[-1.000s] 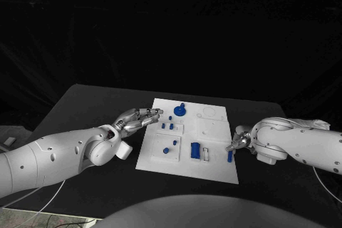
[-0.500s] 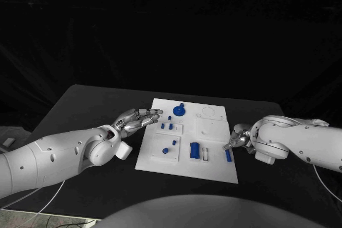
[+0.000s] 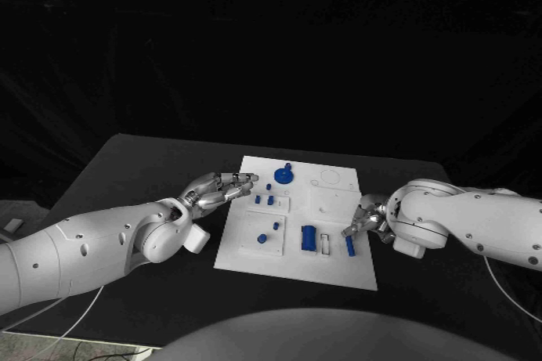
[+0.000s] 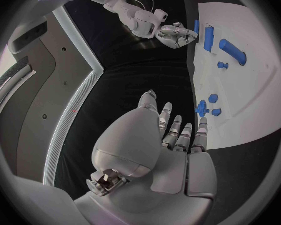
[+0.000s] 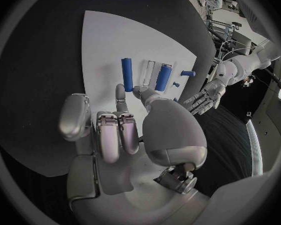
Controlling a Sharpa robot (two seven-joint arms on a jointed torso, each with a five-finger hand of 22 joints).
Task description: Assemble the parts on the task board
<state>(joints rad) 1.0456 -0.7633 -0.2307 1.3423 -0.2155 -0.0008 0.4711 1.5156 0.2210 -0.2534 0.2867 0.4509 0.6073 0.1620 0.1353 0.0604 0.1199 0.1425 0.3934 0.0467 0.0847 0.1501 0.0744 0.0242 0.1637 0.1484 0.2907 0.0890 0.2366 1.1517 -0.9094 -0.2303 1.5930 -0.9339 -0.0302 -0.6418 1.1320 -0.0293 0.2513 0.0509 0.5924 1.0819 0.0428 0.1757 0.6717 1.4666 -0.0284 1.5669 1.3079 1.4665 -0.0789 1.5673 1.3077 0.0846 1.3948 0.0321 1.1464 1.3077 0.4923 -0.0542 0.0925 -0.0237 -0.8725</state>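
Two smooth white arms dotted with small dark screws are ending in silver hands (image 3: 218, 188) (image 3: 367, 220), thin white cables trailing beneath them.

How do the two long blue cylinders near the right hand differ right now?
The thicker blue cylinder looks wider and lies further in on the task board; the slim blue cylinder is narrower and is held nearer the board's right edge. The slim one is at the right hand's fingertips; the thicker one lies apart from that hand, beyond a pale slot. Both are blue and run roughly parallel, but only the thicker one lies flat; the slim one is held up off the board.
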